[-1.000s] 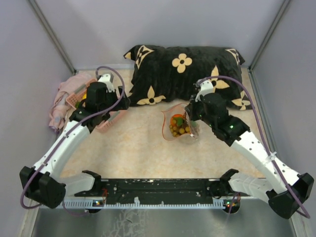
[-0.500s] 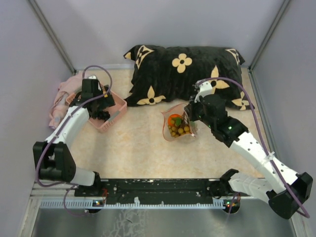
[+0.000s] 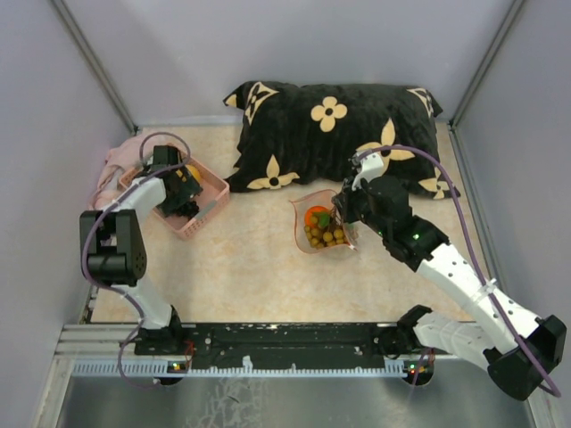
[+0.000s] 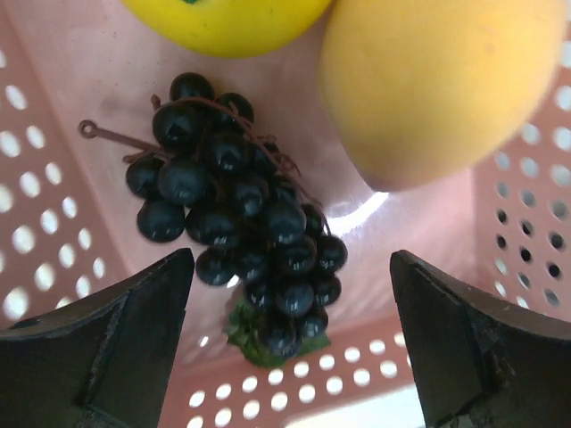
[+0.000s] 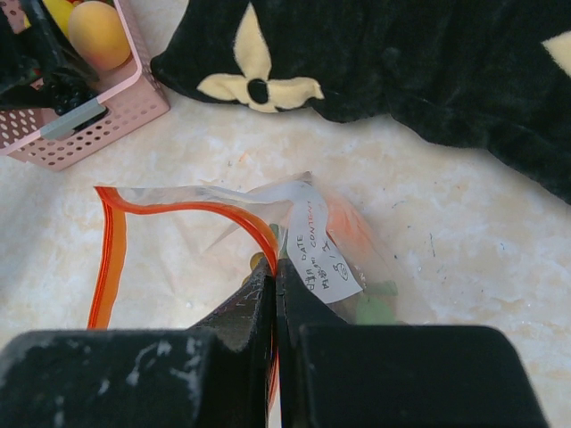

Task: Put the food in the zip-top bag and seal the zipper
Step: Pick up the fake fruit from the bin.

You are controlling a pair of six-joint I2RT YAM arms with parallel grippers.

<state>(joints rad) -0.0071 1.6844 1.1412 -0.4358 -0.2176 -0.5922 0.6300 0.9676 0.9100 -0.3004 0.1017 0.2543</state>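
Observation:
The zip-top bag (image 3: 308, 239) lies on the table's middle, mouth held open, with an orange fruit (image 3: 316, 216), green bits and a cluster of tan-brown balls (image 3: 325, 236) inside. My right gripper (image 3: 342, 214) is shut on the bag's edge; in the right wrist view (image 5: 275, 278) the jaws pinch the red-orange zipper (image 5: 178, 208) beside a white label. My left gripper (image 3: 178, 198) is down inside the pink basket (image 3: 203, 217). In the left wrist view it (image 4: 290, 343) is open around a dark grape cluster with a green leaf (image 4: 241, 223), below a yellow ball (image 4: 227, 13) and an orange ball (image 4: 437, 80).
A black pillow with cream flowers (image 3: 339, 129) lies along the back wall, close behind the bag. A pink cloth (image 3: 111, 169) is bunched at the far left behind the basket. The basket's perforated walls (image 4: 45, 178) close in on the left fingers.
My left arm has folded back towards the left and its gripper has gone down into the basket over the grapes. My right gripper still holds the bag, almost unmoved.

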